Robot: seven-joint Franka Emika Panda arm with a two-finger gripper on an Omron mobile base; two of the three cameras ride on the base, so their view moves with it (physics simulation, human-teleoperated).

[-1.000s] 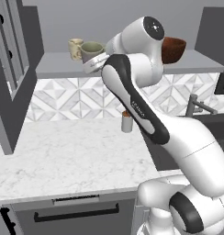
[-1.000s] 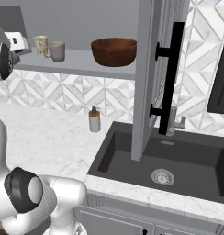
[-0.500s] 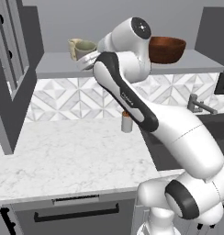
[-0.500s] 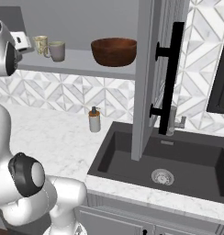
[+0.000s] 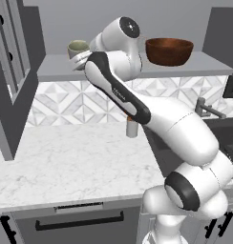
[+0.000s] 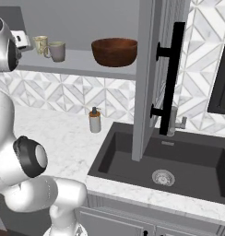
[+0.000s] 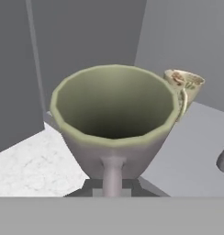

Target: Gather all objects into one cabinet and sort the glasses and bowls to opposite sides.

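One grey mug [image 7: 114,128] is standing on the shelf at frame centre.
The hand is risking clipping the cream mug [image 7: 183,89] at upper right, tipping it on the cabinet shelf [image 7: 187,151].

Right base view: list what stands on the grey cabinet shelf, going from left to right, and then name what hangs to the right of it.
Cream mug → grey mug → dark brown bowl → open cabinet door with its black bar handle.
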